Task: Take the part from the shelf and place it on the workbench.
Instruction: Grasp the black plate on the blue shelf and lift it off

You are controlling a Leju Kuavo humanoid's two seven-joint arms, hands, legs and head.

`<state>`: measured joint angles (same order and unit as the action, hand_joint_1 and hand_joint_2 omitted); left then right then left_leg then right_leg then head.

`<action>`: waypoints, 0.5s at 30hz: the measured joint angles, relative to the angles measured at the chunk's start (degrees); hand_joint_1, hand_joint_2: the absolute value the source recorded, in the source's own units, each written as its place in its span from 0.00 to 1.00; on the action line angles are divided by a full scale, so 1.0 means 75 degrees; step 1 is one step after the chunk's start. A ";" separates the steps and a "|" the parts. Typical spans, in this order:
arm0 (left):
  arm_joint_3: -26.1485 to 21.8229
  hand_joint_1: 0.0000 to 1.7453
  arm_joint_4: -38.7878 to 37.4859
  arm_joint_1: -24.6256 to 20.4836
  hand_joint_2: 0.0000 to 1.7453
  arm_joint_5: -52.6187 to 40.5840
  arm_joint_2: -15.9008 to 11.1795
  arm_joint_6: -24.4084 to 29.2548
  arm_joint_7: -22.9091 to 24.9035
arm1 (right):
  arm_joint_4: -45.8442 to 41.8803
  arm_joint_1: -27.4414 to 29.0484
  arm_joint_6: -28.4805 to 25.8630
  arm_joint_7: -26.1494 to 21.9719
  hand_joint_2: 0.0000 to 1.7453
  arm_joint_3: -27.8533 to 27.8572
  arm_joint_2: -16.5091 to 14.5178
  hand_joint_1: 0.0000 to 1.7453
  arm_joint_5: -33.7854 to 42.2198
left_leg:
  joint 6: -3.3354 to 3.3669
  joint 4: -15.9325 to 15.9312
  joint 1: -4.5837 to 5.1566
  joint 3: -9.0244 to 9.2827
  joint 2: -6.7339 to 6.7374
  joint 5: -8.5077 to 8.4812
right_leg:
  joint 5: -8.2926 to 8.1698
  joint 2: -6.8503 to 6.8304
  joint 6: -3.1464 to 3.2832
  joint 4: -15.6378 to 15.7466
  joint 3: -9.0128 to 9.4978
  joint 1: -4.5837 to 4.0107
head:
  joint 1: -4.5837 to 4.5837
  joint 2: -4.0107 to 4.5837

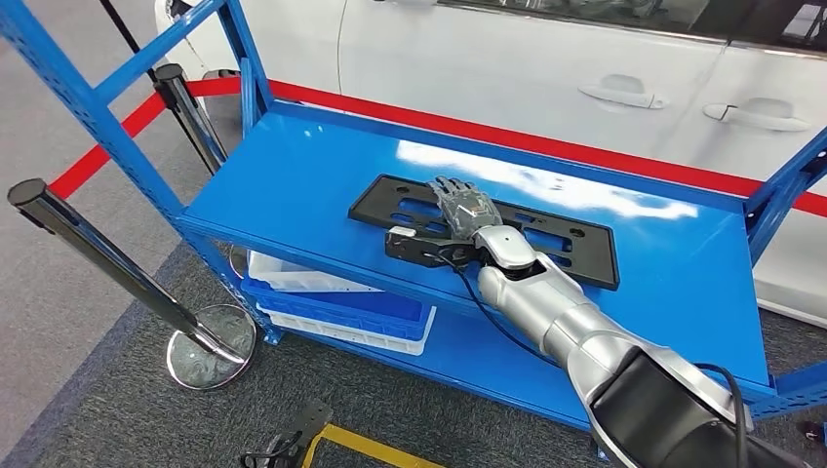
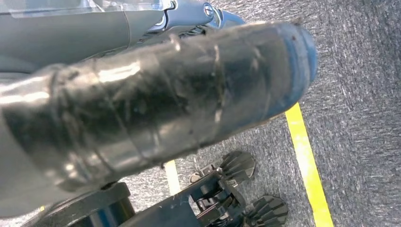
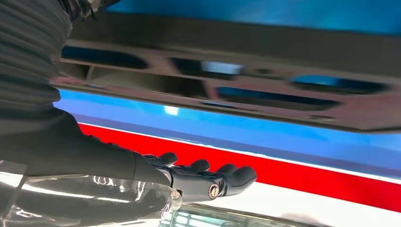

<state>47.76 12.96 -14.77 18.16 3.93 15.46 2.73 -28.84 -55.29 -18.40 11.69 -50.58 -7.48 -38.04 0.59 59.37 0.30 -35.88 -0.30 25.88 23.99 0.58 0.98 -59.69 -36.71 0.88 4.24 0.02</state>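
The part [image 1: 561, 246] is a flat black plate with several cut-outs, lying on the top of the blue shelf [image 1: 293, 185]. My right hand [image 1: 466, 211] reaches in from the near side and lies over the part's left half, fingers stretched out toward the far side. In the right wrist view the fingers [image 3: 208, 177] are straight and side by side, apart from the part [image 3: 265, 94], with nothing held. My left hand [image 2: 165, 99] hangs over the carpet, with just its taped dark thumb seen up close.
Blue uprights [image 1: 88, 107] frame the shelf's ends. Blue and white bins [image 1: 336, 317] sit on the lower level. Chrome posts [image 1: 107, 258] with a red belt [image 1: 107, 146] stand to the left. A white car [image 1: 585, 68] is right behind the shelf. A yellow line [image 1: 375, 450] marks the carpet.
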 joint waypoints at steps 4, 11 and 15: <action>0.0002 0.00 0.0000 0.0010 0.00 0.0000 -0.0002 0.0013 0.0004 | 0.0050 0.0028 -0.0008 0.0045 1.00 0.0000 0.0017 0.00 -0.0092 | -0.0184 0.1622 -0.0071 -0.0744 0.0007 0.0798 | -0.0011 0.0002 0.0057 0.0020 0.0011 0.0046 | 0.0048 -0.0001; 0.0002 0.00 0.0000 0.0047 0.00 0.0007 -0.0007 0.0044 0.0039 | 0.0138 0.0141 -0.0114 0.0454 1.00 0.0000 0.0101 0.00 -0.0530 | -0.0081 -0.0093 -0.0065 0.0066 -0.0006 -0.0123 | -0.0011 0.0028 -0.0021 0.0039 0.0037 0.0039 | 0.0041 0.0000; 0.0004 0.00 0.0000 0.0093 0.00 0.0035 -0.0024 0.0045 0.0069 | 0.0174 0.0224 -0.0250 0.0638 1.00 0.0001 0.0211 0.96 -0.0747 | 0.0105 -0.0301 -0.0057 0.0159 -0.0002 -0.0170 | 0.0019 0.0017 -0.0188 0.0044 0.0023 0.0033 | 0.0033 0.0000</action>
<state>47.79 12.96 -14.07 18.43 3.75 15.80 3.25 -27.53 -53.61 -20.28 16.48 -50.57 -5.90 -43.64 1.37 57.11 -0.13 -34.69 -0.32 24.61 24.14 0.70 -0.43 -59.36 -36.53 1.13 4.49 0.02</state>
